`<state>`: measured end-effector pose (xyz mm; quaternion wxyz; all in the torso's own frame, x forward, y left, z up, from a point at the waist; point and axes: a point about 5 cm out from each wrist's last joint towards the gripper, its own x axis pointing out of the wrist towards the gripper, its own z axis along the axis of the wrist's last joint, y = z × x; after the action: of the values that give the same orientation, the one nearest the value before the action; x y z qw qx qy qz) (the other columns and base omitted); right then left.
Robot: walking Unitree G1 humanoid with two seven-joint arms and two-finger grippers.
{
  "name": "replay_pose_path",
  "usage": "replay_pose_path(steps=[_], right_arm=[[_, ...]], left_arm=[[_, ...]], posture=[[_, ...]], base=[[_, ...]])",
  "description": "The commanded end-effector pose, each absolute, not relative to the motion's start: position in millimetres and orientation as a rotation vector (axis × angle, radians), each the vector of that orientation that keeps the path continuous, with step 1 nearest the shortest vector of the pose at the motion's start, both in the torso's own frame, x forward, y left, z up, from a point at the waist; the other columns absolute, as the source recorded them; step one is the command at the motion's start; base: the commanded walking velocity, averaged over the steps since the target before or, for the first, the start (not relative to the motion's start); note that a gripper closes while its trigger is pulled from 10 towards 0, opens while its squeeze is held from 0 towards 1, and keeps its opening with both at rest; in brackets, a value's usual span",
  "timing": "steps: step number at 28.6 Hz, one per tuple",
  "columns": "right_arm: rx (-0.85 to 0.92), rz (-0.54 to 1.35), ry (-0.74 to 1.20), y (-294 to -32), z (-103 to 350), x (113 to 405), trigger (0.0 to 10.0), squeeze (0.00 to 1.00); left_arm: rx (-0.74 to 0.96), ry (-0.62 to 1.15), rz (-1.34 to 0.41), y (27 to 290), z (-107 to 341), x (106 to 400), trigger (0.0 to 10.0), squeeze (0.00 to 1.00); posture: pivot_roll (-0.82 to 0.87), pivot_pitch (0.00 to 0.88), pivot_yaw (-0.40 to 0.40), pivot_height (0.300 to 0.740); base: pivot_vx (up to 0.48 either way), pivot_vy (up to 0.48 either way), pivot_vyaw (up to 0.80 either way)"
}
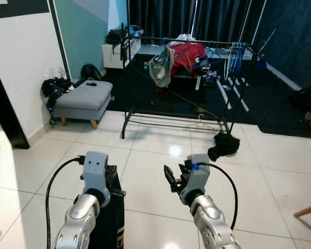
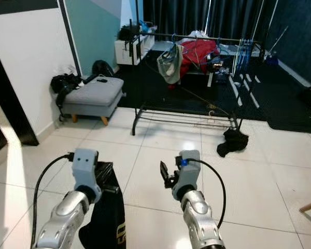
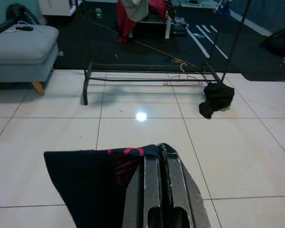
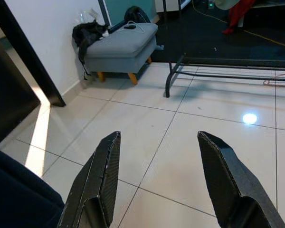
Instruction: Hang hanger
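My right gripper (image 4: 156, 180) has its fingers spread wide over bare tile, holding nothing, while the left gripper (image 3: 159, 190) has its fingers pressed together, pinching the edge of a black garment (image 3: 92, 183) with red print that hangs down beside my left arm.

Largest thing ahead is the black clothes rack (image 1: 181, 111), standing where the white tiled floor (image 1: 145, 150) meets the dark carpet, well apart from both grippers. A grey-green garment hangs on its top rail, and a red one lies draped over furniture behind the rack. Off to my left sits the grey footstool (image 1: 85, 96) against the wall. A black bundle of cloth (image 1: 224, 145) lies on the tile beside the rack's right foot. Smallest is the hanger (image 3: 183, 80), thin wire, lying on the rack's bottom rails.

My worry from here: the hanger is thin and lies low, so I judge I could easily misjudge the reach and close on a rail. The cloth dangling from my left gripper could drag or catch on the frame as I walk in, and the bundle on the floor sits close to my path.
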<state>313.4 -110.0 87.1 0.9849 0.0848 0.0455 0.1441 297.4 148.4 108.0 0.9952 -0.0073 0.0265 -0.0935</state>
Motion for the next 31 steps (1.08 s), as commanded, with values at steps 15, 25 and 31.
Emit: replay_pose_path(steps=[15,25,31], right_arm=[[0.162,0.300,0.082,-109.6,87.9,313.7,10.0,0.00],[0.169,0.298,0.070,-109.6,91.1,315.0,10.0,0.00],[0.166,0.295,0.068,-110.0,91.1,315.0,10.0,0.00]], left_arm=[[0.005,0.002,-0.183,152.8,116.8,298.5,10.0,0.00],[0.002,-0.005,-0.182,152.2,117.8,299.4,10.0,0.00],[0.002,-0.007,-0.183,152.3,118.4,300.0,10.0,0.00]], posture=[[0.05,0.014,-0.021,0.740],[0.04,0.022,-0.023,0.740],[0.04,0.028,-0.022,0.740]], base=[[0.395,0.000,0.00],[0.395,0.000,0.00],[0.398,0.000,-0.76]])
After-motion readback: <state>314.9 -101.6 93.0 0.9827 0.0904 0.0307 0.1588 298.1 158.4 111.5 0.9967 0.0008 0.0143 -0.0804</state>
